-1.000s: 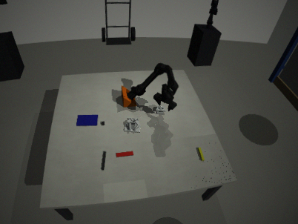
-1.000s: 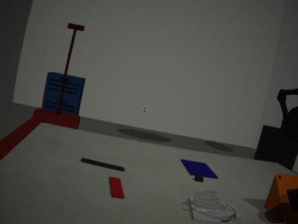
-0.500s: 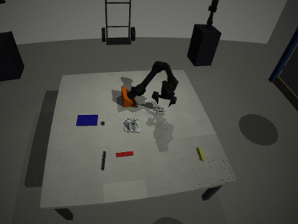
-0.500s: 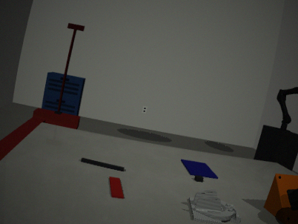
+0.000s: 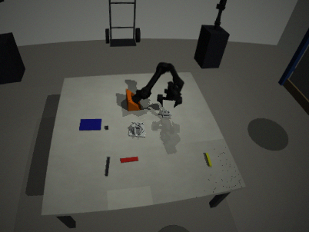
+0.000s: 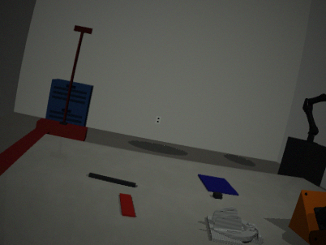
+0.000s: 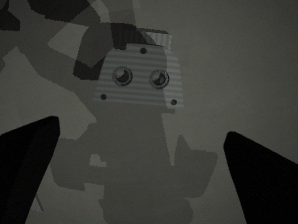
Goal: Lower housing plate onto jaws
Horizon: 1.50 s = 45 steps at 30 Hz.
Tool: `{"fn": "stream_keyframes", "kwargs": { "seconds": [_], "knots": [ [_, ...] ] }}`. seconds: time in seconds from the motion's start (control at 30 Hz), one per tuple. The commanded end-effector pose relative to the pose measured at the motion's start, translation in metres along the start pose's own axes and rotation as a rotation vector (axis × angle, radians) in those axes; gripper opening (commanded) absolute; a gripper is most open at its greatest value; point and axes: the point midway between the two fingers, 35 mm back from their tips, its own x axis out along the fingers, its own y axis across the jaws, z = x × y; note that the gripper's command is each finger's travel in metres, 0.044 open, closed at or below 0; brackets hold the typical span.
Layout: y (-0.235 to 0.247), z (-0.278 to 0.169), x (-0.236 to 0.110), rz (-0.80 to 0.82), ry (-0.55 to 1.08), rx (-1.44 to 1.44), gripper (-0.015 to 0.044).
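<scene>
The housing plate point(image 5: 165, 113) point(image 7: 142, 91), light grey and ribbed with two large round holes and three small ones, lies on the table to the right of the jaw assembly, apart from it. The jaw assembly point(image 5: 137, 130) point(image 6: 229, 226), a grey base with the jaws on it, stands near the table's middle; its jaw stubs are too small to make out. My gripper point(image 5: 169, 103) point(image 7: 144, 133) is open and empty, above the table by the housing plate. In the wrist view the plate lies beyond the fingertips, partly in shadow. The gripper is outside the exterior view.
An orange wedge point(image 5: 132, 104) point(image 6: 305, 215) stands beside the arm's base. A blue panel point(image 5: 91, 124) point(image 6: 218, 185) and small dark block point(image 5: 106, 127) point(image 6: 217, 195) lie left. A red bar point(image 5: 129, 160) point(image 6: 127, 205), black bar point(image 5: 107, 166) point(image 6: 112, 179) and yellow bar point(image 5: 208, 160) lie nearer the front.
</scene>
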Motion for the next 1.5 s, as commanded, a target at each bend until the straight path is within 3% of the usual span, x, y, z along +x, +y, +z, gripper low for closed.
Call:
{"fn": "stream_keyframes", "kwargs": {
  "seconds": [0.0, 0.17, 1.47],
  "knots": [
    [0.002, 0.002, 0.006, 0.008, 0.001, -0.014, 0.0440],
    [0.002, 0.002, 0.039, 0.003, 0.002, -0.015, 0.0440],
    [0.002, 0.002, 0.071, 0.003, 0.001, -0.016, 0.0440]
  ]
}}
